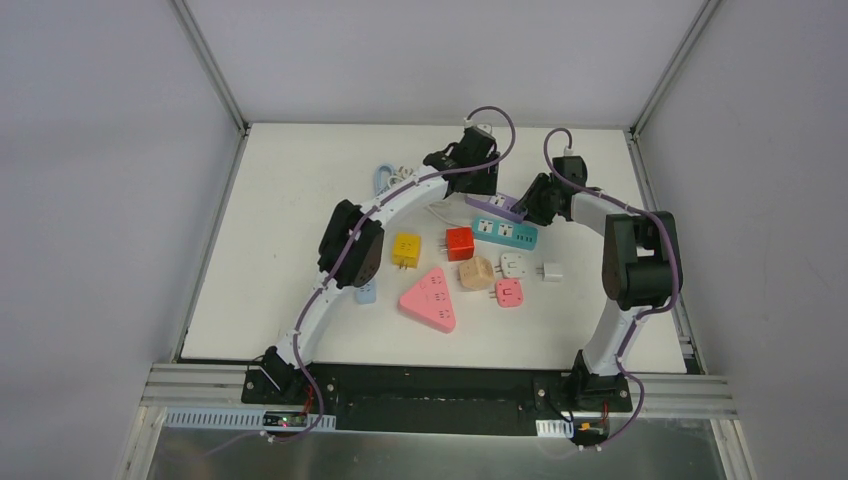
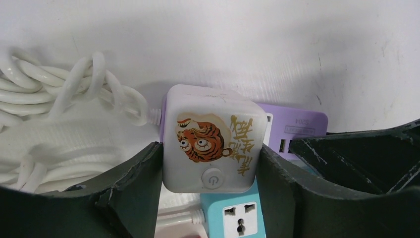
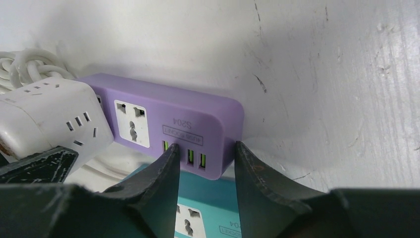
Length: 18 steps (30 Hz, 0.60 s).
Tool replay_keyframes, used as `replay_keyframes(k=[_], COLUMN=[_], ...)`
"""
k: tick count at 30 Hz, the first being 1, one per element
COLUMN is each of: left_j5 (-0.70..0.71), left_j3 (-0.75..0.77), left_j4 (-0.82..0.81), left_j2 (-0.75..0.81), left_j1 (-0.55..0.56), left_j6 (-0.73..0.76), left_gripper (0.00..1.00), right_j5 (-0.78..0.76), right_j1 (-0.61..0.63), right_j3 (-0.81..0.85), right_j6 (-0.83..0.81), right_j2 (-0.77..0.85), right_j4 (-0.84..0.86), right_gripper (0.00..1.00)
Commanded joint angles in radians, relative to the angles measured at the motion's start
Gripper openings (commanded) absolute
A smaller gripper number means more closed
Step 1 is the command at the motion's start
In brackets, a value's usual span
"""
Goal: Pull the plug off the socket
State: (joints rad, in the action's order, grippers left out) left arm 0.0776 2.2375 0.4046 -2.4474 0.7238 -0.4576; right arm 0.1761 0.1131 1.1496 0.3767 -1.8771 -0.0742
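Far L: coiled white cable (image 2: 74, 94), its end going in behind the plug (image 2: 213, 124). L gripper (image 2: 209, 158) is clamped on that plug, one finger on each side. The plug is a white cube adapter w/ a tiger sticker (image 2: 198, 141), gold Chinese chars (image 2: 242, 144) (can't read them) & a power-symbol btn (image 2: 214, 177) below. It sits on the L part of the purple socket strip (image 3: 163, 109); pins are hidden, so can't tell how far in. In the R wrist view the cube's side shows rows of socket slots. Next along the strip: a universal outlet, a label reading "S204" (image 3: 181, 121) upside down w/ finer print under it too small to read, then 3 green USB ports. R gripper (image 3: 205, 148) is at that USB end, fingers closed on the strip, which sits between them. Teal strip (image 3: 198, 213) lies just beside the purple one, nearer the arms
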Motion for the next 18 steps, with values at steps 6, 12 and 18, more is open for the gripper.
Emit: replay_keyframes(k=[6, 12, 18], left_j5=[-0.095, -0.152, -0.137], left_j3=[-0.042, -0.060, -0.065], left_j4=[-0.022, -0.059, -0.036], left_j2=[0.134, 0.133, 0.163], left_j1=[-0.033, -0.029, -0.020], left_j6=[-0.026, -0.082, -0.050], left_gripper=[0.00, 0.00, 0.00], right_j5=[-0.112, -0.120, -0.123], right_j1=[0.005, 0.005, 0.006], right_j3=[-0.028, -0.025, -0.025], right_j6=[-0.006, -0.010, -0.010], right_j2=[-0.094, -0.094, -0.096], right_j4=[-0.124, -0.126, -0.130], right_gripper=[0.21, 0.20, 0.20])
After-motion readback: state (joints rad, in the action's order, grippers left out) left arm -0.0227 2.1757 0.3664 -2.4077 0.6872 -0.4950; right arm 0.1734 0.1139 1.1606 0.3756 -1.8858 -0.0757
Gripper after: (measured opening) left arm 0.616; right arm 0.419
